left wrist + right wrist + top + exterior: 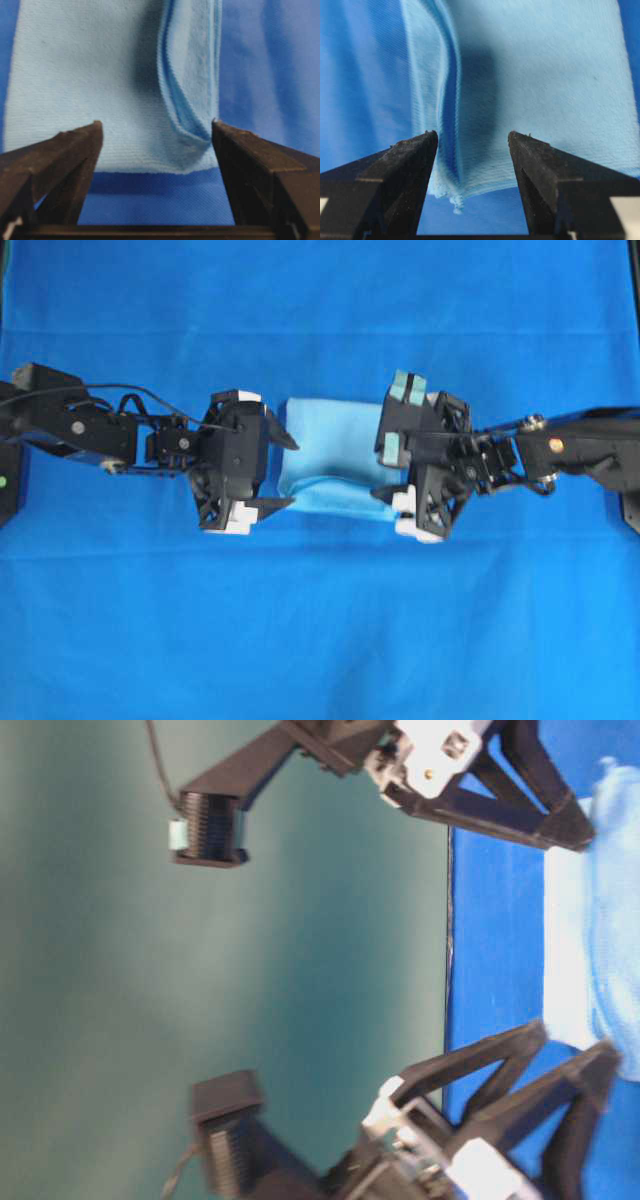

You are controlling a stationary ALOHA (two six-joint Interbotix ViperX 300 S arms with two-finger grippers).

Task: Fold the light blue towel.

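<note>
Pale sky-blue microfibre, the light blue towel [332, 472] lay folded into a compact block on the royal-blue tablecloth [320, 640], at the middle of the table and directly between the two arms. The left gripper [268, 468] stood at its left end and the right gripper [398, 472] at its right end, each pointing inward along the towel's left-to-right axis. Both had their jaws spread wide and empty: in each wrist view the towel's near edge sat in the gap between the dark fingers [60, 165] without being pinched, and the table-level view showed the fingers splayed above the cloth.

The folded flap's doubled hem ran along the towel's near side, close to the left arm's right-hand finger and the right arm's left-hand finger [405, 175]. Neither arm looked clearly nearer; the towel sat about evenly between them. Judging from this, any further fold would likely bring one end across toward the other, so either gripper could take its own end.
</note>
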